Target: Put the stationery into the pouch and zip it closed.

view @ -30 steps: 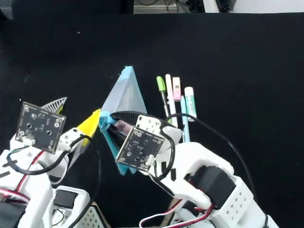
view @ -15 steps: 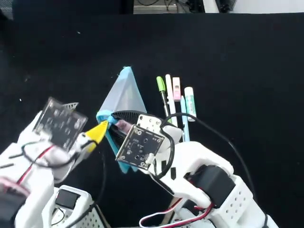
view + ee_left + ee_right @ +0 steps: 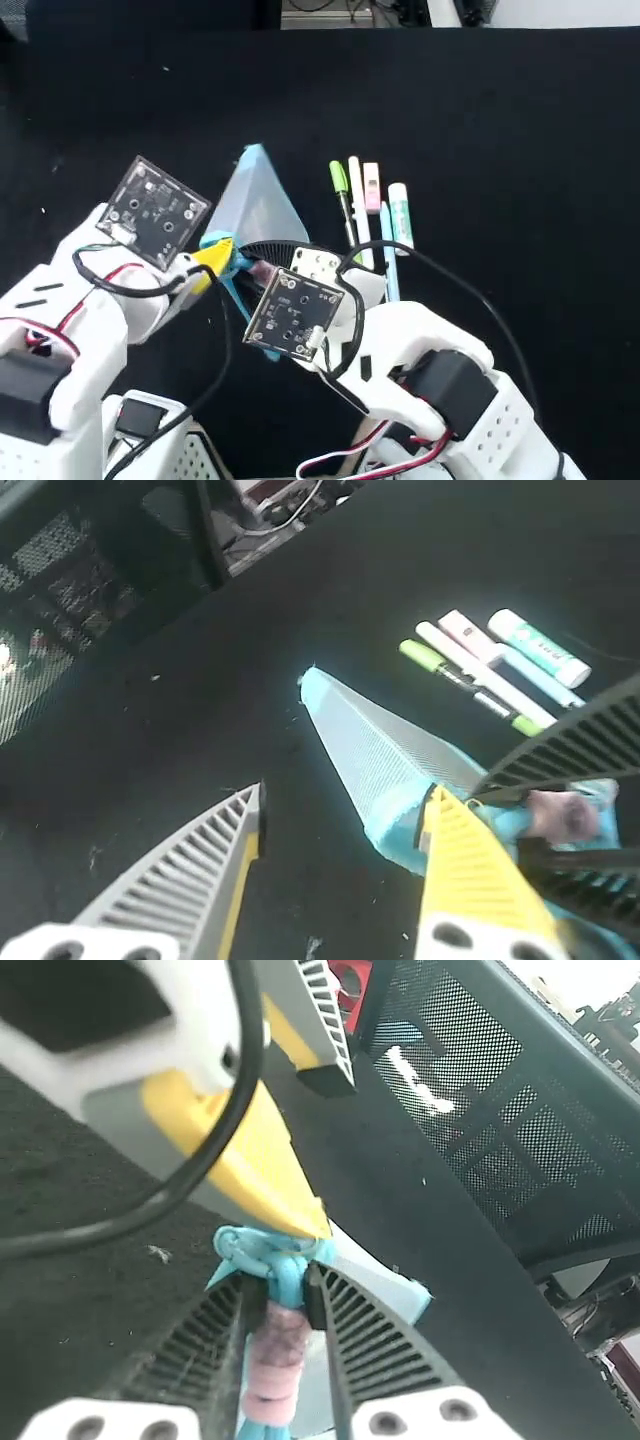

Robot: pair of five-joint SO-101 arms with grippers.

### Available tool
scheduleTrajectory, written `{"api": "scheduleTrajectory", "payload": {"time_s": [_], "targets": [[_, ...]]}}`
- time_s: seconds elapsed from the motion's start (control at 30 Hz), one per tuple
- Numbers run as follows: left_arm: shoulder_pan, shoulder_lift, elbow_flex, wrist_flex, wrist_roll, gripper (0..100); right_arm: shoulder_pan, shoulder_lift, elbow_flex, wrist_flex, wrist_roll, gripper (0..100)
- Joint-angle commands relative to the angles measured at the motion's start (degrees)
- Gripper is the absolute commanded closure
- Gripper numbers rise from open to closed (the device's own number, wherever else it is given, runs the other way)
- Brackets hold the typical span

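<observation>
I see right end effector [image 3: 283, 1285] clamped on pull cord [image 3: 272, 1260] of blue pouch [image 3: 258, 205], frame centre. Left end effector [image 3: 343, 793] spread wide, yellow finger [image 3: 470, 865] touching pouch edge. Stationery [image 3: 368, 210] on worktop [image 3: 500, 120], just right of pouch.

**Crowded at the pouch's near end, wide room beyond**

My left gripper [image 3: 345, 800] stands spread. Its yellow finger [image 3: 215, 255] touches the pouch's [image 3: 255, 200] near end, just where my right gripper [image 3: 285, 1282] is clamped on it, so nothing passes between us there. At the pouch's 3 o'clock the pens [image 3: 355, 195], eraser [image 3: 371, 187] and glue stick [image 3: 400, 215] lie packed in a row, leaving a narrow lane. My right arm's cable [image 3: 430, 262] arches over their near ends. From 9 round to 12 o'clock the black table [image 3: 480, 120] gives wide passage.
</observation>
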Motion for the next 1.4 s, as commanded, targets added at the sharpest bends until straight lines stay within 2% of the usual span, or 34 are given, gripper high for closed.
{"api": "scheduleTrajectory", "payload": {"time_s": [0.0,0.27,0.53,0.7,0.9,1.03,1.1,1.2,1.23,1.3,1.37], "targets": [[-4.0,1.23,0.57,-0.79,-0.7,74,2.29,-0.92,-2.86,0.09,-0.26,98.8],[-6.11,1.23,1.98,0.35,-2.99,74,6.51,-0.57,-4.62,-0.26,-0.44,98.8],[-6.11,2.81,2.07,0.26,0.18,74,6.59,-0.48,-4.7,-0.35,-0.26,98.8],[-6.11,10.2,-2.68,0.44,2.02,74,6.59,-0.48,-4.35,0.09,-0.26,98.8],[-5.58,21.63,-10.15,6.15,2.55,74,6.68,-0.48,-4.44,0.18,-0.26,98.8],[-5.93,23.82,-15.25,11.34,2.55,75,10.9,-0.75,-4.88,-0.97,-0.53,98.8],[-5.67,23.74,-16.57,13.54,2.55,79,14.33,-0.48,-5.23,-2.29,-0.7,98.8],[-5.85,23.82,-16.57,14.15,5.71,96,18.11,-0.48,-5.32,-5.45,-4.48,98.8],[-5.93,24.35,-16.4,14.15,7.82,98,18.99,-0.48,-5.41,-6.51,-5.89,98.8],[-5.93,24.44,-15.34,14.07,10.81,95,19.78,-0.4,-5.41,-8.18,-7.65,98.8],[-5.58,24.44,-15.08,13.98,13.45,98,19.96,-0.4,-5.41,-9.49,-8.35,98.8]]}}
